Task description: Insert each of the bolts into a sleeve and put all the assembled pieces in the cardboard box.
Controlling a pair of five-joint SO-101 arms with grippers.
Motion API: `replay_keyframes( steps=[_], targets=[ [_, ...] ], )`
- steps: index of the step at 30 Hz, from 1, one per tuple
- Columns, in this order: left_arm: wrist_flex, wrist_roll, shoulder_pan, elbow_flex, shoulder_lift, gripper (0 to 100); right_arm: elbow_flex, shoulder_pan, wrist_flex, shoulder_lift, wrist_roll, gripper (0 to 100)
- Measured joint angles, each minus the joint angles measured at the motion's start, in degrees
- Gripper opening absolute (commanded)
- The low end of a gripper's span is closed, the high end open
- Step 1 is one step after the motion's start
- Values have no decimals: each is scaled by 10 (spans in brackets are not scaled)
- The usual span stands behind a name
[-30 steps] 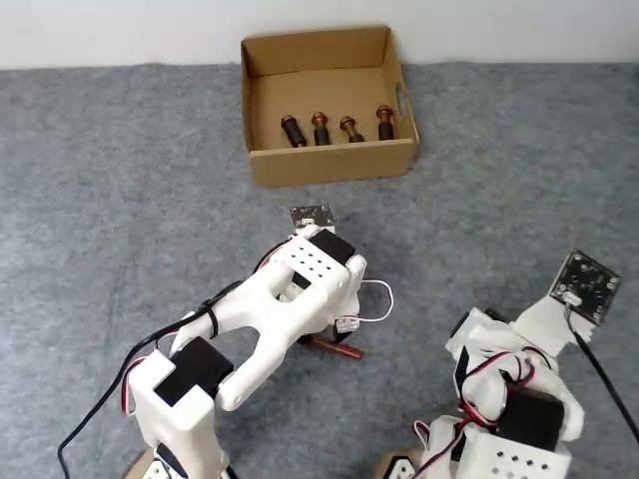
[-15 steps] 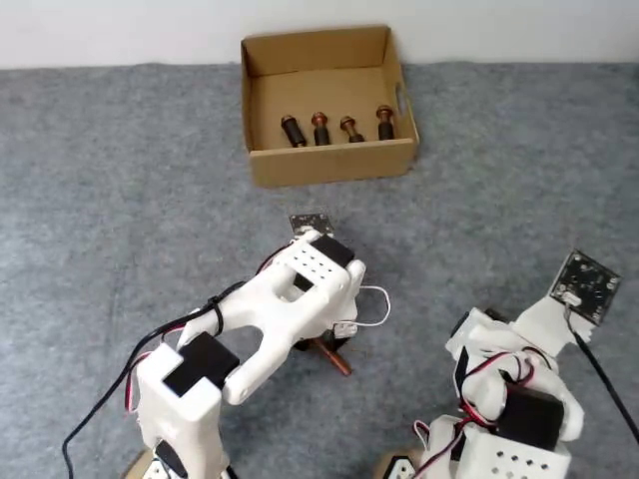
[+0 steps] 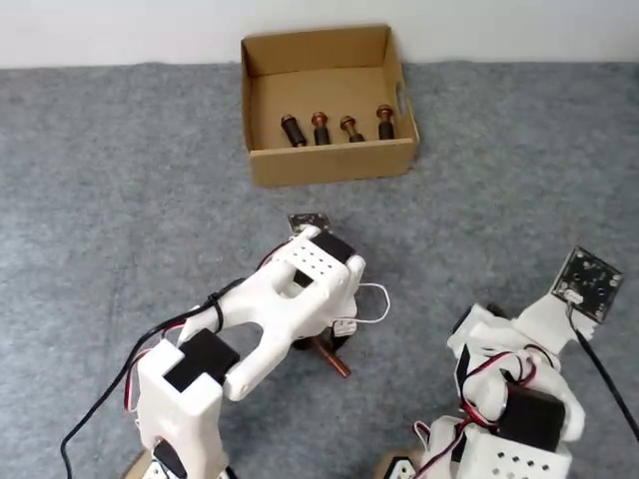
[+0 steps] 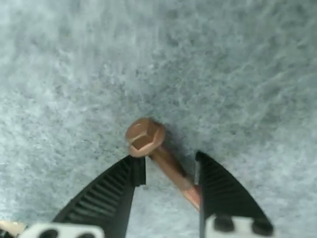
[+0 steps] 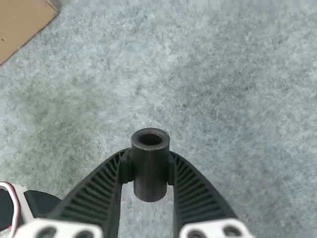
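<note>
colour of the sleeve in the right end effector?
Black. The sleeve shows best in the right wrist view, held in the right end effector.

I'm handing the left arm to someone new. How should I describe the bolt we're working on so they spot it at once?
From the cardboard box at the carpet's far edge, come straight toward the arms to the left gripper. The bolt sits between its open fingers, copper with a hex head. Unlike the four pieces in the box, its shank is bare.
</note>
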Motion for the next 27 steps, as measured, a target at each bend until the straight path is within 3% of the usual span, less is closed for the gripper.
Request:
replay_keyframes(
  steps=[11, 16, 27],
  targets=[
    [-11, 0, -19, 0, 11, 160, 0, 0, -12, 0, 13, 9],
    [14, 0, -21, -44, 48, 7, 0, 0, -28, 0, 24, 9],
    [42, 15, -18, -110, 91, 4, 0, 0, -37, 0, 28, 9]
  ],
)
